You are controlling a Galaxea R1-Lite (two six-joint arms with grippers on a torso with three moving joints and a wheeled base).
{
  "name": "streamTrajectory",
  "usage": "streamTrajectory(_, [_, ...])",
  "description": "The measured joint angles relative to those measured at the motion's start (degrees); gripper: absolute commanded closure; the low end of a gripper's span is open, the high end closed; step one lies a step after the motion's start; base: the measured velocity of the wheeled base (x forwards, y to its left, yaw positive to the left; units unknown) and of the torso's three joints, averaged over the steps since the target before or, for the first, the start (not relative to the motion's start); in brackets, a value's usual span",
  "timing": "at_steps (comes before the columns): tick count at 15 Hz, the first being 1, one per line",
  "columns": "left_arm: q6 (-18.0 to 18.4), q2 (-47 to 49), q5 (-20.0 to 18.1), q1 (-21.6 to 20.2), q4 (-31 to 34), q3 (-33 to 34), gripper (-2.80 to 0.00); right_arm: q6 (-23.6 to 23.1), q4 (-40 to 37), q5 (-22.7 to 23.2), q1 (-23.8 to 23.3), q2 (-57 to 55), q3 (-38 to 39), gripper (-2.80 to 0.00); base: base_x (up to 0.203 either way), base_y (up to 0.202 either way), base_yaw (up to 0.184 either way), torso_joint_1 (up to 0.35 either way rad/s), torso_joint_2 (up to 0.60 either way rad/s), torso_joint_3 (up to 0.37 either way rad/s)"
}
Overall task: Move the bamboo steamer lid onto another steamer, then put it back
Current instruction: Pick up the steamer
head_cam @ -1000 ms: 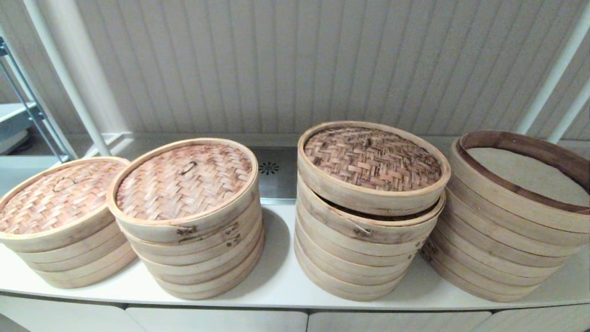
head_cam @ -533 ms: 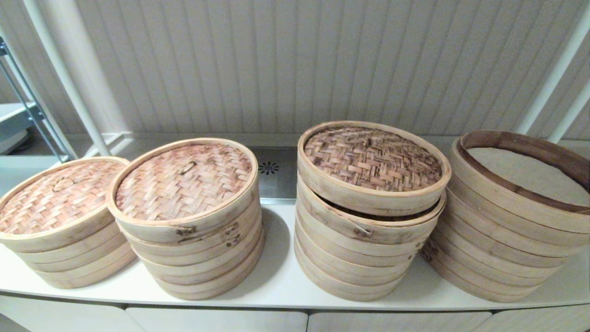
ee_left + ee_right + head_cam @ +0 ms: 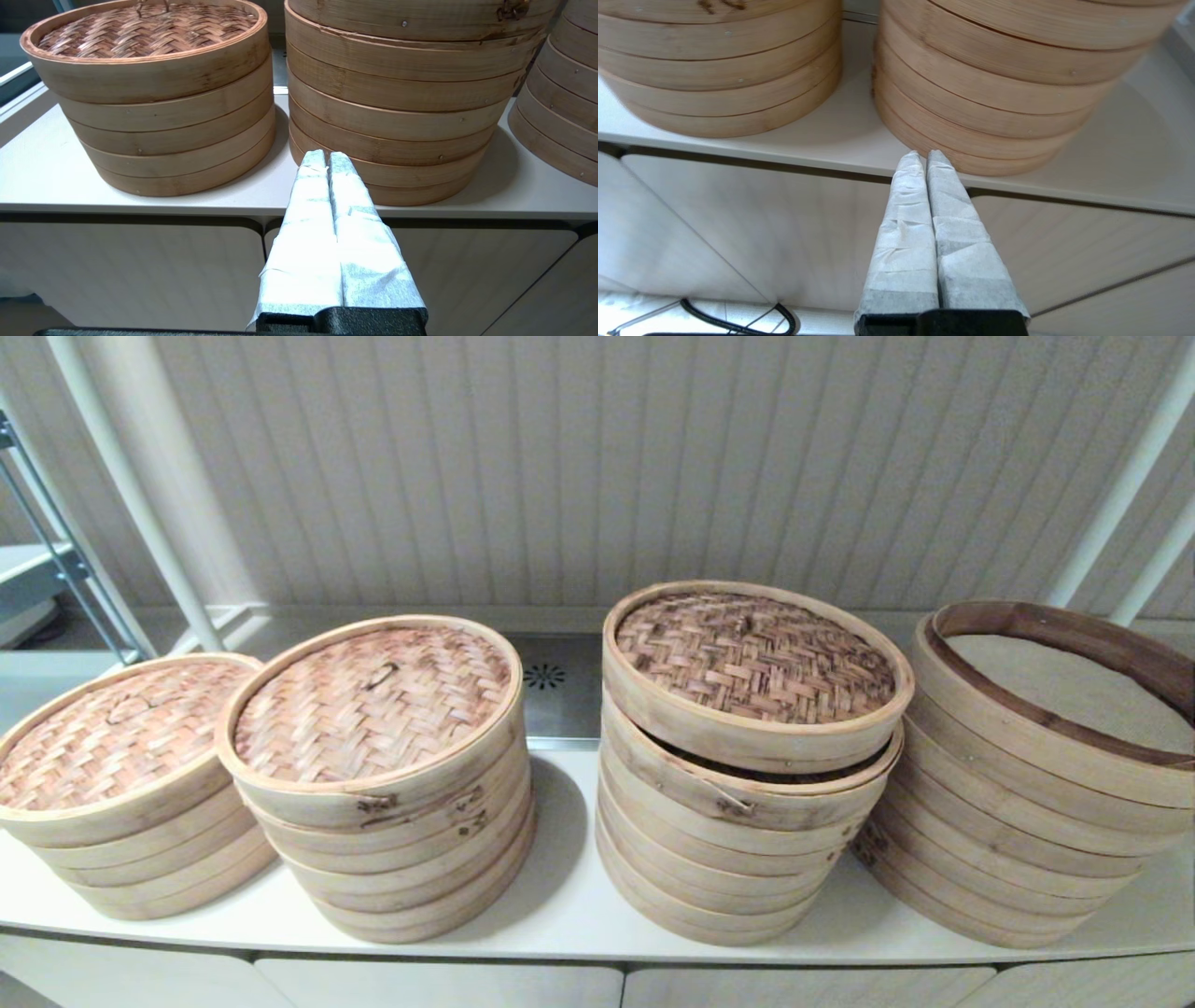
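Observation:
Four bamboo steamer stacks stand in a row on the white counter (image 3: 560,905). The third stack's woven lid (image 3: 752,658) sits askew, with a gap under its front right rim. The rightmost stack (image 3: 1036,775) has no lid and shows a pale liner inside a dark rim. Lids also cover the far-left stack (image 3: 112,733) and the second stack (image 3: 373,700). Neither gripper appears in the head view. My left gripper (image 3: 327,156) is shut and empty, low before the counter edge between the two left stacks. My right gripper (image 3: 924,156) is shut and empty, below the counter edge.
A metal plate with a vent pattern (image 3: 551,686) lies behind the middle stacks. White posts and a panelled wall rise at the back, with a grey rack (image 3: 47,579) at the far left. Cabinet doors (image 3: 131,275) sit under the counter. A black cable (image 3: 738,319) lies on the floor.

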State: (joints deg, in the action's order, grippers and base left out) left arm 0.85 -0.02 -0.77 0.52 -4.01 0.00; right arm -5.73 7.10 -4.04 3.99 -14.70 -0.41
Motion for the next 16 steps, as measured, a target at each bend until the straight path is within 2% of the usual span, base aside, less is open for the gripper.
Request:
streamTrajectory(4, [0.0, 0.0, 0.0, 0.0, -0.1, 0.0, 0.00, 0.0, -5.4, 4.7, -3.7, 5.1, -0.2, 0.00, 0.000, 0.000, 0.000, 0.000, 0.00, 0.000])
streamTrajectory(7, [0.1, 0.0, 0.0, 0.0, -0.5, 0.0, 0.00, 0.6, -7.5, 4.8, -4.0, 10.8, -0.2, 0.00, 0.000, 0.000, 0.000, 0.000, 0.00, 0.000])
streamTrajectory(10, [0.1, 0.0, 0.0, 0.0, -0.6, 0.0, 0.00, 3.8, -7.4, 4.3, -4.0, 13.7, 0.2, 0.00, 0.000, 0.000, 0.000, 0.000, 0.00, 0.000])
streamTrajectory(14, [0.6, 0.0, 0.3, 0.0, -0.1, 0.0, 0.00, 3.8, -7.4, 4.3, -4.1, 14.6, 0.2, 0.00, 0.000, 0.000, 0.000, 0.000, 0.00, 0.000])
streamTrajectory(16, [0.7, 0.5, 0.9, 0.0, 2.6, -4.7, 0.00, 3.7, -7.5, 4.3, -4.1, 14.7, 0.2, 0.00, 0.000, 0.000, 0.000, 0.000, 0.00, 0.000])
